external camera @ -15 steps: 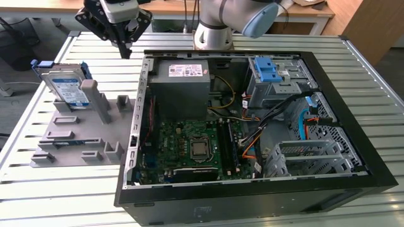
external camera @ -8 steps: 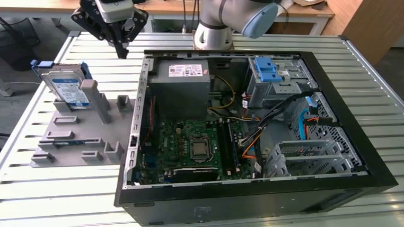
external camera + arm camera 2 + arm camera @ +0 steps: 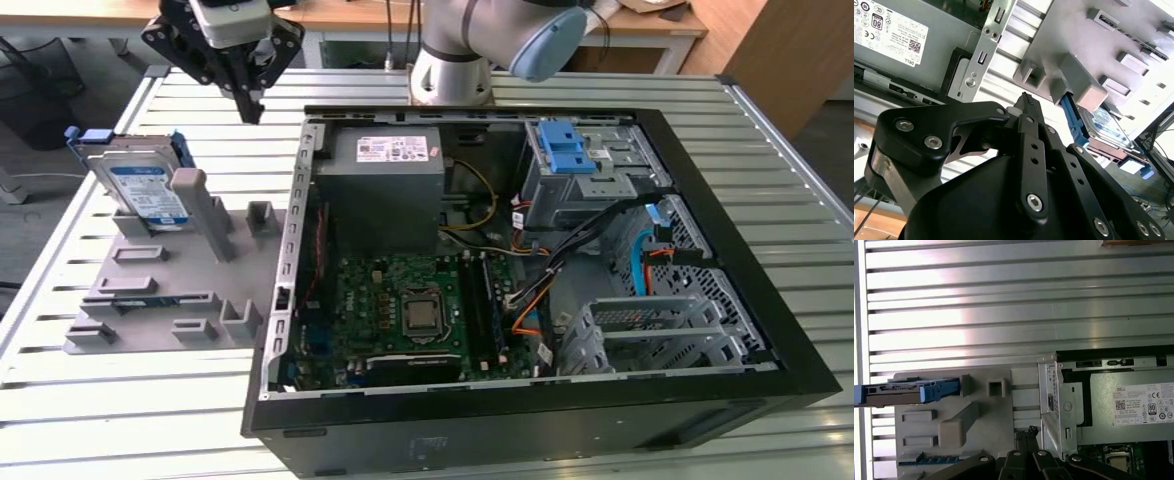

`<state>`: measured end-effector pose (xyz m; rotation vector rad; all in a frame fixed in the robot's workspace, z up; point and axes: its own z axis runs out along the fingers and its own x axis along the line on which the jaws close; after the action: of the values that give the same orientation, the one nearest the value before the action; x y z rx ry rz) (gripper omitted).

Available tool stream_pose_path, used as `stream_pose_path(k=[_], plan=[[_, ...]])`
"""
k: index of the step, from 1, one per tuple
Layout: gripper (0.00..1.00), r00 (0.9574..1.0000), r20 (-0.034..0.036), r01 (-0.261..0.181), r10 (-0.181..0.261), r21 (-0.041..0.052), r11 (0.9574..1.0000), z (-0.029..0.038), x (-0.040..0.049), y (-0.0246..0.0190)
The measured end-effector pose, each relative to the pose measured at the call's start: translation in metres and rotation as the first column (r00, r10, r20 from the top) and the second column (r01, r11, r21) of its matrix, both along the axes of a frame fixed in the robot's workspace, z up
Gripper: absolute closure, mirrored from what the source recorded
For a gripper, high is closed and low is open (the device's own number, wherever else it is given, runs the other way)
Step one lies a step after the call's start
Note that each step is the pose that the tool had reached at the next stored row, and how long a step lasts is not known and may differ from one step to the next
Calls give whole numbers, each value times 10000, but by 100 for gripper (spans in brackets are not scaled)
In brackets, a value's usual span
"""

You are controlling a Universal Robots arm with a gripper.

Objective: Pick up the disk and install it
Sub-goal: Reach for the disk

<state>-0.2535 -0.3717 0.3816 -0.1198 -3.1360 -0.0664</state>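
The disk (image 3: pixel 144 187) is a silver hard drive with a white-and-blue label and blue rails. It stands on edge in a slot at the far end of a grey holder plate (image 3: pixel 147 300), at the exterior view's left. In the first wrist view it is seen edge-on (image 3: pixel 904 392) (image 3: pixel 1108 126), in the second its labelled face shows at a slant. My gripper (image 3: pixel 248 105) hangs above the slatted table, behind the holder and to the right of the disk, clear of it. Its black fingers (image 3: pixel 1029 102) meet at the tips and hold nothing; they also show above the holder's edge (image 3: pixel 1024 432).
An open black computer case (image 3: pixel 747 240) lies on the slatted metal table (image 3: pixel 801 170). Inside are a grey power-supply box (image 3: pixel 387 190), a motherboard (image 3: pixel 414 305), loose cables and a grey cage with a blue latch (image 3: pixel 577 160). The case's metal wall (image 3: pixel 1054 405) is close beside my fingers.
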Motion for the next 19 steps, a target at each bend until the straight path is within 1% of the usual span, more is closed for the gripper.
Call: stream_pose_path(k=[19], plan=[[89,10000,-24,1,-1,0,10000,-20,-205,56]])
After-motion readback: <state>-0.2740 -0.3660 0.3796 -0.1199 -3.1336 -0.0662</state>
